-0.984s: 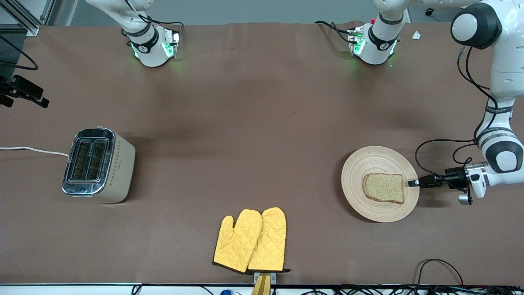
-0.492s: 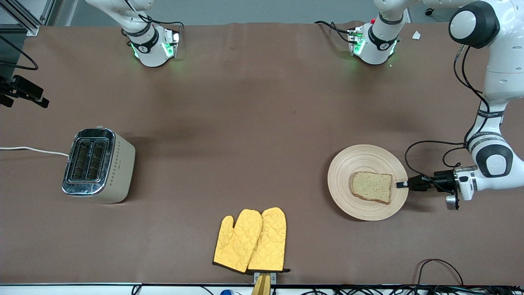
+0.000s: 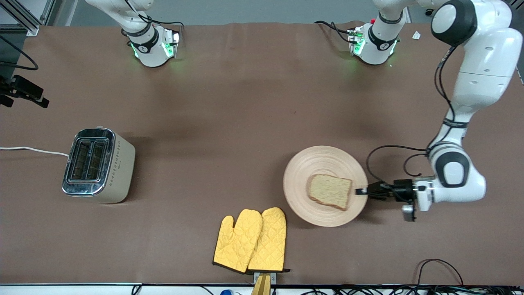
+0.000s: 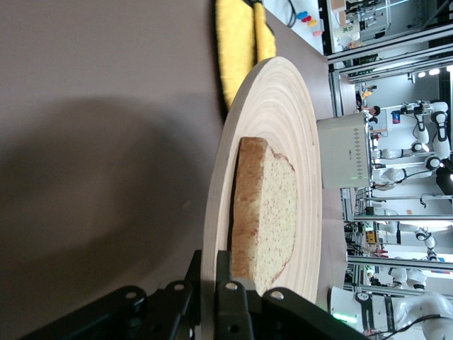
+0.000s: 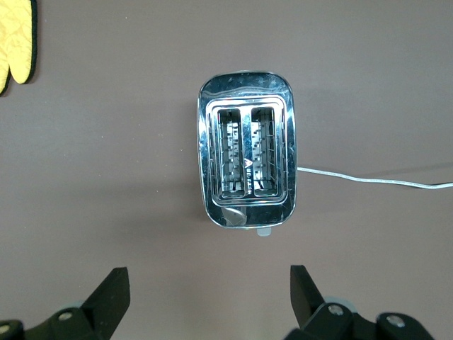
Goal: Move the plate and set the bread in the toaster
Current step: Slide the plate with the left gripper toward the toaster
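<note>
Front view: the left gripper (image 3: 362,191) clamps the rim of the wooden plate (image 3: 303,172), bread (image 3: 330,191) on it, beside the yellow oven mitts (image 3: 251,240); the toaster (image 3: 98,165) stands at the right arm's end of the bench (image 3: 229,114).

Left wrist view: the fingers (image 4: 237,312) pinch the plate's (image 4: 283,127) edge beside the bread (image 4: 263,212).

Right wrist view: the right gripper (image 5: 205,297) hangs wide open above the toaster (image 5: 247,157).

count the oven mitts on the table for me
2. Both yellow oven mitts lie side by side, overlapping, nearer the front camera than the plate: one toward the right arm's end, the other beside it. None seem hidden.
</note>
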